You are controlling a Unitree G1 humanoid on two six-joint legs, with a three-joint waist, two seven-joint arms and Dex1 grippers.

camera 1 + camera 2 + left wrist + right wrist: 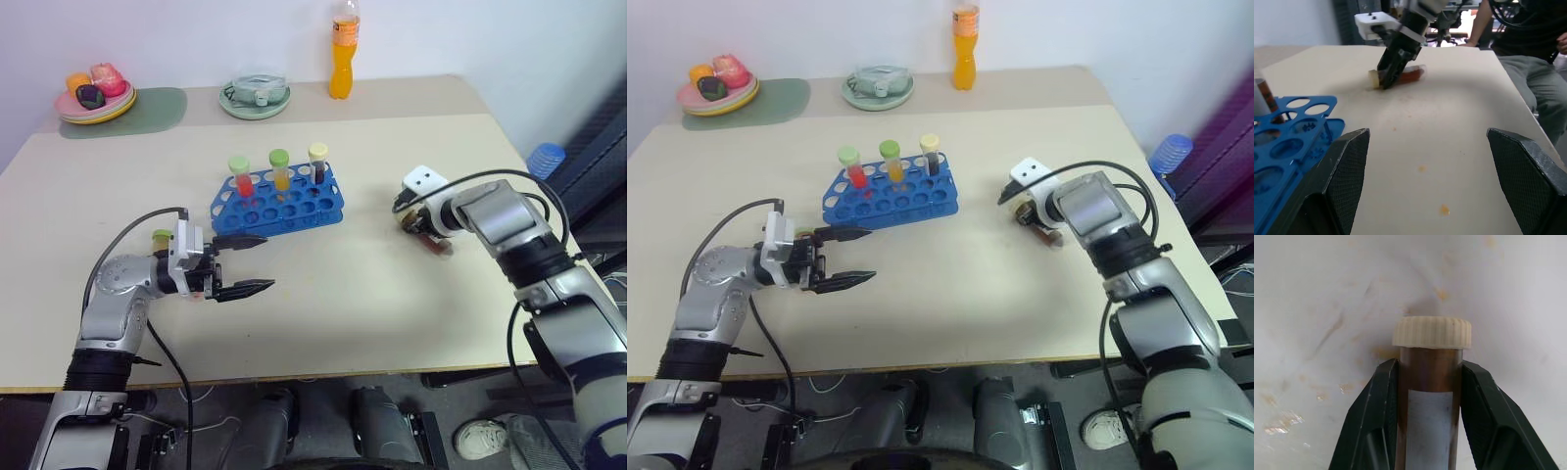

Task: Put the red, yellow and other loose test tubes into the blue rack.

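Observation:
The blue rack [284,208] stands mid-table with three capped tubes upright in its back row: a red one [242,178], a yellow one [280,171] and a dark one [317,164]. To its right a brown test tube [1431,382] with a cream cap lies on the table. My right gripper [421,227] points down at it, both fingers pressed against its sides. My left gripper [250,264] hovers open and level in front of the rack, holding nothing. A green-capped tube [161,238] shows just behind the left wrist.
Along the far edge stand an orange drink bottle [343,59], a pale green dish [255,96] and a plate of toy fruit [95,96] on a green mat. A seated person [1528,49] is at the table's near edge, toward the right.

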